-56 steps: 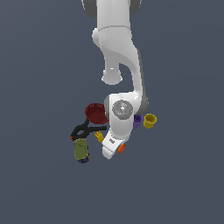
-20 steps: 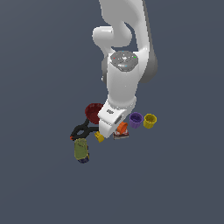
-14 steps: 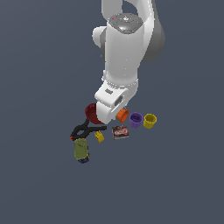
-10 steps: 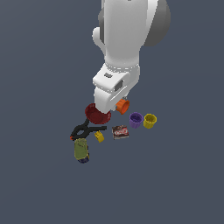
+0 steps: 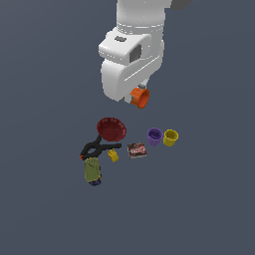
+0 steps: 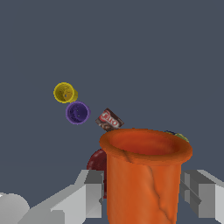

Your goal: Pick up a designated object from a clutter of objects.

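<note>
The orange cup [image 5: 140, 97] [image 6: 143, 175] hangs high above the clutter, held under the white arm. In the wrist view my gripper [image 6: 144, 199] is shut on the cup, one grey finger [image 6: 89, 192] pressing each side. Far below on the floor lie the red bowl [image 5: 111, 129], the black clamp [image 5: 95, 148], the olive can [image 5: 92, 171], the small yellow block [image 5: 113, 156], the dark red box [image 5: 137, 150] [image 6: 109, 119], the purple cup [image 5: 155, 136] [image 6: 77, 113] and the yellow cup [image 5: 171, 137] [image 6: 64, 92]. In the exterior view the arm's body partly hides the fingers.
The floor is a plain dark grey surface. The clutter sits in one small group below the arm. The red bowl [image 6: 97, 162] shows partly behind the held cup in the wrist view.
The arm has risen steadily from the clutter, carrying the orange cup up with it. The other items have stayed where they were.
</note>
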Controlling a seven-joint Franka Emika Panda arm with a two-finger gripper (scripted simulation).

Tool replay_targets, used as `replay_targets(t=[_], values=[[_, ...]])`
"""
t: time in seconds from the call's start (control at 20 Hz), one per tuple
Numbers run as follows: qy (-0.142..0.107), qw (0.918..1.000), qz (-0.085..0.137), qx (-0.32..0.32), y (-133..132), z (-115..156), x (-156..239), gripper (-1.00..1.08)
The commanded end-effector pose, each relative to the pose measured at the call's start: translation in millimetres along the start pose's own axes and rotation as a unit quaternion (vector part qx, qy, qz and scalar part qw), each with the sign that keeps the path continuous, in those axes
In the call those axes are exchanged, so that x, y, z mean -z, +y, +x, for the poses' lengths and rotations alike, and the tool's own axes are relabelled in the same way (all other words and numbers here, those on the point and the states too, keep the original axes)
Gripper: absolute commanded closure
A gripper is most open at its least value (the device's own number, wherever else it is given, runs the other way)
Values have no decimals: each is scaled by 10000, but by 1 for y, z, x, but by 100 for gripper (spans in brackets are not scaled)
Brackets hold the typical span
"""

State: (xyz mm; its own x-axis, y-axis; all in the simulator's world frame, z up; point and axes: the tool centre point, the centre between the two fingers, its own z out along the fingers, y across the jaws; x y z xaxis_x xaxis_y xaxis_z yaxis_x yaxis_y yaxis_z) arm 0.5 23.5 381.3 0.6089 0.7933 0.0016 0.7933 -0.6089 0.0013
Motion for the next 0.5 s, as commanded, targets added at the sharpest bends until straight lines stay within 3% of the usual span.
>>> replay_targets(t=[0.0,0.45], values=[[-3,10000,4,0,-1,-2,14,108],[-7,10000,6,-2,-2,-3,32,108]])
